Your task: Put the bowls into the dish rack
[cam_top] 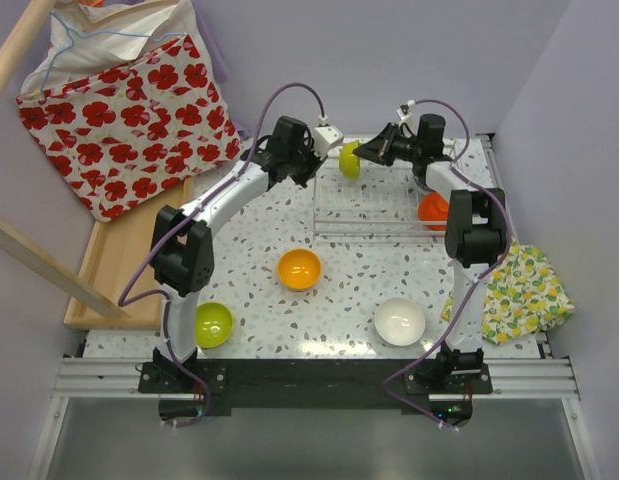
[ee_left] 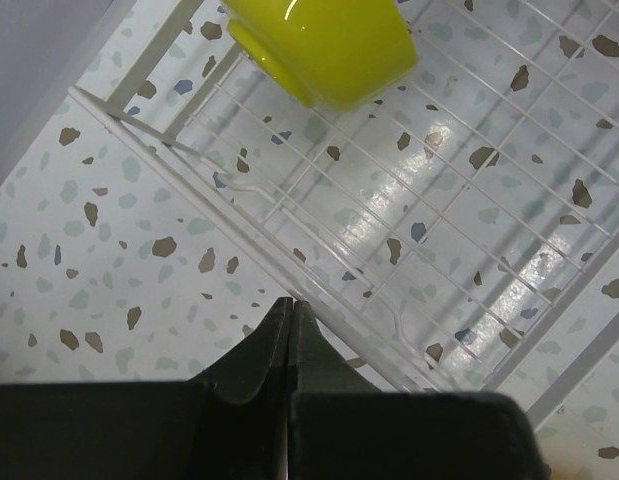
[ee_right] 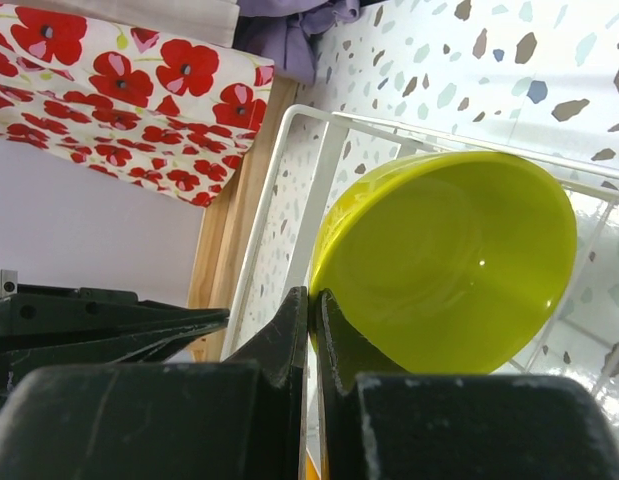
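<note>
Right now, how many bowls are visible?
6: green bowl held at the rack, red bowl and white-and-blue bowl inside it; orange bowl, second green bowl, white bowl on the table. More may be hidden.

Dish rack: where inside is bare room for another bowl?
The dish rack is bare in the middle, between the held lime green bowl at far left and the red-orange bowl at right. Far left is crowded: left gripper and right gripper.

Speckled white terrazzo tabletop (cam_top: pixel 339 312) before me, bearing: white wire dish rack (cam_top: pixel 369 236), far side; orange-yellow round bowl (cam_top: pixel 299 268), centre; lime green round bowl (cam_top: pixel 213 323), near my left; white round bowl (cam_top: pixel 400 321), near my right; lemon-print cloth (cam_top: pixel 519 290), right edge.
</note>
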Controlling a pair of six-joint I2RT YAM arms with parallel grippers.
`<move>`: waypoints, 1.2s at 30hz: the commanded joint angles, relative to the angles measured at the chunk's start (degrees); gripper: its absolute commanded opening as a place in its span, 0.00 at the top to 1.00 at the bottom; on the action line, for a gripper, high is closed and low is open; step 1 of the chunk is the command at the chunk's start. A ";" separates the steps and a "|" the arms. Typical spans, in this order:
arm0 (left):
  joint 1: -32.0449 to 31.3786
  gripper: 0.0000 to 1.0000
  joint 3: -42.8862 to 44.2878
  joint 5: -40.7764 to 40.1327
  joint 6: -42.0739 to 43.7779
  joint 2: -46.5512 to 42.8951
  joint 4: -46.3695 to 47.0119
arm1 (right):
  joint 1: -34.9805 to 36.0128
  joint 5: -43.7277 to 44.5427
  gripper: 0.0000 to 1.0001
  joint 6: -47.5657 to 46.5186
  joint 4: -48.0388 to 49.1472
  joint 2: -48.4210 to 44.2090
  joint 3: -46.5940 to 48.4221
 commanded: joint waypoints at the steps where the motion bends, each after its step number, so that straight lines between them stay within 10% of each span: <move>1: -0.63 1.00 2.48 0.24 0.53 0.00 1.72 | -1.42 0.77 1.00 -3.99 -5.07 0.54 0.14; 11: -0.63 1.00 2.22 -0.11 0.62 -0.18 2.07 | -3.27 4.81 0.72 -12.85 -14.38 -2.36 0.48; 27: -0.54 1.00 0.19 -3.54 0.80 -3.25 2.86 | -5.82 18.52 0.59 -27.64 -29.43 -12.27 2.08; 36: -0.54 0.41 -1.91 -9.16 1.85 -8.60 3.04 | -3.80 15.81 0.57 -32.46 -28.37 -21.16 -3.99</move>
